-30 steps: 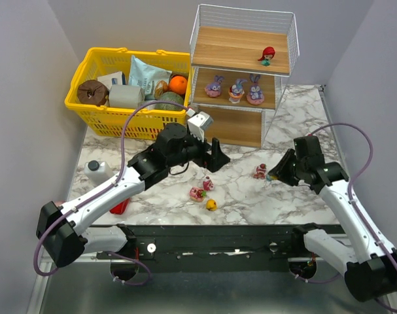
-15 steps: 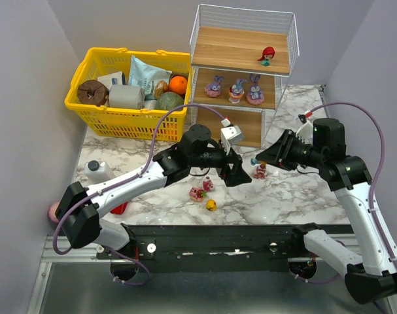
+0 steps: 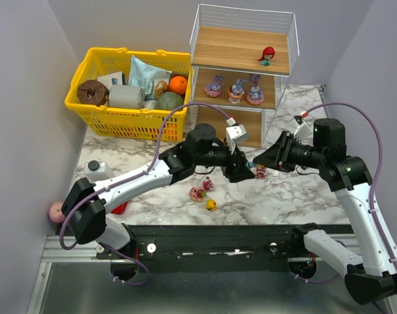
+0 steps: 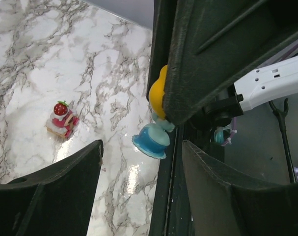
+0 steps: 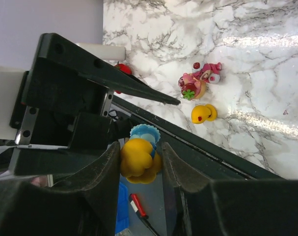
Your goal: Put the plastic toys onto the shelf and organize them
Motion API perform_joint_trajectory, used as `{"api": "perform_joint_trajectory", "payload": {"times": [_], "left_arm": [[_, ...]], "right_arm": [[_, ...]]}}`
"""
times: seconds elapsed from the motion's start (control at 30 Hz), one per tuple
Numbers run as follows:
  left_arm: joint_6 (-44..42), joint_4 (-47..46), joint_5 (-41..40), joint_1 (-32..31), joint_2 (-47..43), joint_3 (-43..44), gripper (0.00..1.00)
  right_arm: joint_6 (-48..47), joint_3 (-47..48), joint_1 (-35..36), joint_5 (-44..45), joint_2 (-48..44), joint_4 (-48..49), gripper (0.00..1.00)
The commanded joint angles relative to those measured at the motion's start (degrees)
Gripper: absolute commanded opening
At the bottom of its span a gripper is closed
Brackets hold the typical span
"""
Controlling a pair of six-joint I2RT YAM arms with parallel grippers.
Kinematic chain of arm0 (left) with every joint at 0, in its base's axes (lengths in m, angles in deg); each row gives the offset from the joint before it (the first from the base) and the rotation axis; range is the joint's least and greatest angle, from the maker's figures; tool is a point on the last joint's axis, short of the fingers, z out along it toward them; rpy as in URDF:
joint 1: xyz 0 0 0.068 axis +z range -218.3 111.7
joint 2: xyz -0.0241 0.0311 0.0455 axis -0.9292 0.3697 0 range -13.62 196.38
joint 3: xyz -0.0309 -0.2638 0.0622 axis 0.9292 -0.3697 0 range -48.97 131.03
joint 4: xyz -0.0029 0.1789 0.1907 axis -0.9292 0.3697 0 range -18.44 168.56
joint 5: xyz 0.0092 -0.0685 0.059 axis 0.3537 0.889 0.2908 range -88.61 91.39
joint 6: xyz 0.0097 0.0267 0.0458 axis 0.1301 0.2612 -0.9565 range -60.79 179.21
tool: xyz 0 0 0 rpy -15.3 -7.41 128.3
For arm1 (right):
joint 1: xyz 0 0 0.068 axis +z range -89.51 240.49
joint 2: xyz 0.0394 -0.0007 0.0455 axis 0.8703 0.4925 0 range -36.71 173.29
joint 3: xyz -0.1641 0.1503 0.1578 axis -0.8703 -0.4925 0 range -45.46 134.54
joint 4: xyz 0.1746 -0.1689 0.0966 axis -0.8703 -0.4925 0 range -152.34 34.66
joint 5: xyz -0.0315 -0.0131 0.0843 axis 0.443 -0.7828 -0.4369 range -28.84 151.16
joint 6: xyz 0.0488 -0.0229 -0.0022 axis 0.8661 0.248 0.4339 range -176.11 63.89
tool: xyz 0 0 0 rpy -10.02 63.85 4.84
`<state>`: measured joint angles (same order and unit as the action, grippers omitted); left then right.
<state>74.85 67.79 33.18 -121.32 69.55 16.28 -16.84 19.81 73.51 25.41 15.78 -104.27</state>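
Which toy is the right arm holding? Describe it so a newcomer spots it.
Find the marble table in front of the shelf; the two arms meet over its middle. There the right tool pinches a doll. Unlike the pink toy and yellow toy lying nearby, it has yellow hair and a flared light-blue skirt.

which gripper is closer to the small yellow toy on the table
Left. The left gripper is just behind and right of the yellow toy; the right gripper, holding a yellow-haired doll, is farther right.
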Motion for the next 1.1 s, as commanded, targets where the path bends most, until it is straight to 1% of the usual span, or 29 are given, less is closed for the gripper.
{"api": "perform_joint_trajectory", "payload": {"times": [0.0, 0.1, 0.37, 0.47, 0.57, 0.6, 0.67, 0.7, 0.77, 0.8, 0.87, 0.9, 0.97, 1.0, 1.07], "left_arm": [[-0.78, -0.98, 0.64, -0.42, 1.81, 2.25, 0.69], [-0.87, -0.98, 0.12, -0.42, 2.08, 2.51, 0.65], [-0.70, -1.94, 0.29, -0.42, 1.64, 2.69, 0.64], [-0.61, -2.03, 0.90, -0.51, 1.90, 2.77, 0.59], [-0.43, -2.12, 1.52, -0.60, 2.34, 2.77, 0.48], [-0.43, -2.03, 1.69, -0.69, 2.51, 2.77, 0.40], [-0.52, -1.77, 1.78, -0.78, 2.69, 2.77, 0.33], [-0.61, -1.68, 1.70, -0.86, 2.69, 2.77, 0.27], [-0.52, -1.68, 1.52, -1.04, 2.52, 2.77, 0.19], [-0.52, -1.59, 1.08, -1.13, 2.60, 2.86, 0.12], [-0.35, -1.24, 0.47, -1.30, 2.52, 3.56, 0.05], [0.18, -0.80, -0.49, -1.48, 2.52, 3.91, 0.00], [1.06, -0.45, -1.73, -1.74, 2.60, 4.70, 0.00], [2.19, -0.27, -2.43, -2.00, 2.60, 5.06, 0.00], [3.43, -0.10, -4.71, -2.27, 2.60, 5.93, 0.00]], "right_arm": [[-1.56, -0.59, -0.10, -3.62, -0.63, 0.32, 0.04], [-2.00, -1.20, -0.18, -4.15, -0.63, 0.15, 0.04], [-3.14, -2.08, -0.10, -4.68, -0.02, -0.65, 0.04], [-3.14, -2.35, -0.18, -4.77, 0.16, -0.55, 0.04], [-3.14, -2.61, -0.10, -5.12, 0.42, -0.38, 0.04], [-2.88, -2.61, -0.18, -4.95, 0.42, -0.21, 0.04], [-2.44, -2.70, -0.10, -4.86, 0.33, 0.32, 0.04], [-2.18, -2.70, -0.18, -4.86, 0.42, 0.41, 0.05], [-1.91, -2.78, -0.10, -4.68, 0.42, 0.93, 0.06], [-1.48, -2.96, -0.10, -4.42, 0.51, 1.03, 0.08], [-1.21, -2.96, -0.10, -3.37, 0.07, 1.64, 0.13], [-0.60, -3.22, -0.18, -3.19, -0.19, 2.16, 0.21], [0.10, -3.57, -0.18, -1.36, -1.42, 4.70, 0.30], [0.81, -3.75, -0.10, -0.65, -1.77, 5.59, 0.41], [0.90, -3.40, -0.10, 1.63, -2.04, 7.08, 0.48]]}}
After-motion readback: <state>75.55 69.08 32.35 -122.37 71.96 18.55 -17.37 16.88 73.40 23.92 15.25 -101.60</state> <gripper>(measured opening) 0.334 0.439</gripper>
